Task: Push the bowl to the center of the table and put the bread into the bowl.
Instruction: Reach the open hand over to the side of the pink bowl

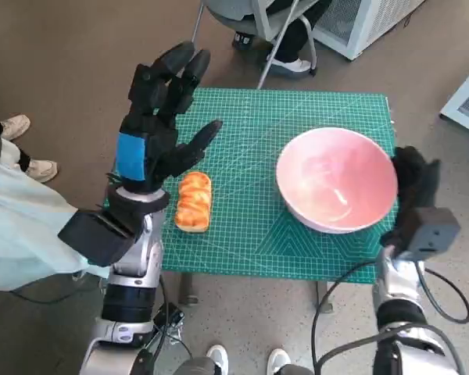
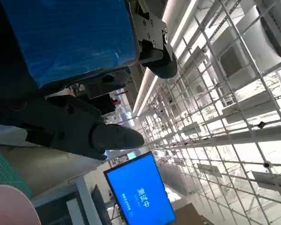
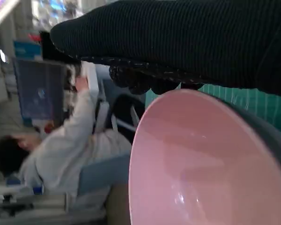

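Head view shows my gloved right hand [image 1: 413, 181] set against the outer rim of the round pink bowl with the grey underside [image 1: 337, 180], which sits toward the right side of the green gridded cutting mat [image 1: 250, 133] covering the small table. Whether that hand's fingers are spread or curled I cannot tell; it seems to hold nothing, only resting beside the bowl. My blue-taped left hand [image 1: 160, 117] hovers raised and wide, fingers apart, above the golden glazed bread roll [image 1: 194, 201] lying near the mat's left edge. I judge the push is the step in hand: I should keep my glove low and flat on the bowl's wall, below the rim, and slide steadily toward the centre so the bowl glides rather than tips, stopping short of the bread. Right wrist view confirms my glove close over the bowl's rim [image 3: 187, 140].
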`<action>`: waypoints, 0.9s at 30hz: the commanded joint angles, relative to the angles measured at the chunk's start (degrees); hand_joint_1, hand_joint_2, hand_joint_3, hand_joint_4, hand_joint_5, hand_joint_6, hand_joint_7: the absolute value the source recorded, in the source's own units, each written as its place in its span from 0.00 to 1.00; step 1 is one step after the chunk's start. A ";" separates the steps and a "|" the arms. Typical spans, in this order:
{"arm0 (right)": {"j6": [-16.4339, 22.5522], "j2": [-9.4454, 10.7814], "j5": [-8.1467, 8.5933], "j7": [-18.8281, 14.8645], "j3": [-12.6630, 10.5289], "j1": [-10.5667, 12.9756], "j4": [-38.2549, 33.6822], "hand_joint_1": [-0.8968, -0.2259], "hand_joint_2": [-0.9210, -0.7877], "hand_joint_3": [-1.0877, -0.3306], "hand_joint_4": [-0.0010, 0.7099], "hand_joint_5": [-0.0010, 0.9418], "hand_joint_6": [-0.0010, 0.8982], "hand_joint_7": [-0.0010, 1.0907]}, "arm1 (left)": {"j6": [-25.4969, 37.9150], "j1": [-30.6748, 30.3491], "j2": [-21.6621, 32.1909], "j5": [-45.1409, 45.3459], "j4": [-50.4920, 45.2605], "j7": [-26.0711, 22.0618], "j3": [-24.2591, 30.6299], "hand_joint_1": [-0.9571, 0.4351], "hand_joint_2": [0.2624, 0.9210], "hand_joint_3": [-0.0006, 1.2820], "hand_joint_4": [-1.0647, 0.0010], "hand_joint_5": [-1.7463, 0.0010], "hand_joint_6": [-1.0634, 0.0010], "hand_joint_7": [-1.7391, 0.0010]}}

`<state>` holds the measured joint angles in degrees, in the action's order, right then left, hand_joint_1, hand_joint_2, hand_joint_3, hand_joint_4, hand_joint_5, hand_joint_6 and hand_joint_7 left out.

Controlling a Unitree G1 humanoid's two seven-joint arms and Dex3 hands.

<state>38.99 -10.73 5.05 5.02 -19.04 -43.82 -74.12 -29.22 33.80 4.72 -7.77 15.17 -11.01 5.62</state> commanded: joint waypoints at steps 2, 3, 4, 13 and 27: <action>-3.79 1.46 1.61 -1.25 -1.32 -2.08 -1.28 0.59 0.00 0.23 0.39 0.00 0.09 0.54 | -0.32 -1.75 1.20 0.19 -1.54 0.15 0.64 0.51 1.00 0.19 0.57 0.98 0.75 0.68; -4.34 1.67 1.68 -1.13 -1.39 -2.74 -1.34 0.59 0.00 0.23 0.38 0.00 0.09 0.54 | -0.35 -2.01 1.37 0.35 -1.74 0.26 0.73 0.51 1.00 0.19 0.57 0.98 0.75 0.68; -4.72 1.82 1.74 -1.05 -1.44 -3.18 -1.38 0.60 0.00 0.23 0.37 0.00 0.07 0.55 | -0.34 -2.20 1.49 0.45 -1.94 0.35 0.78 0.50 1.00 0.19 0.56 0.98 0.74 0.69; -8.43 4.17 5.01 -1.68 -4.73 -8.45 -1.78 0.62 0.00 0.22 0.32 0.00 0.06 0.59 | -0.47 -4.44 2.81 1.51 -4.13 1.40 1.54 0.48 1.00 0.18 0.55 0.99 0.68 0.75; -12.02 6.92 4.99 -0.79 -5.45 -13.40 -2.48 0.55 0.00 0.38 0.37 0.02 0.10 0.62 | 1.29 -8.50 4.58 2.04 -8.30 2.06 2.15 0.47 1.00 0.18 0.55 1.00 0.63 0.83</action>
<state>28.54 -4.39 10.76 3.18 -24.71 -57.43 -75.42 -28.46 26.32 8.41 -6.56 8.23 -9.26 7.39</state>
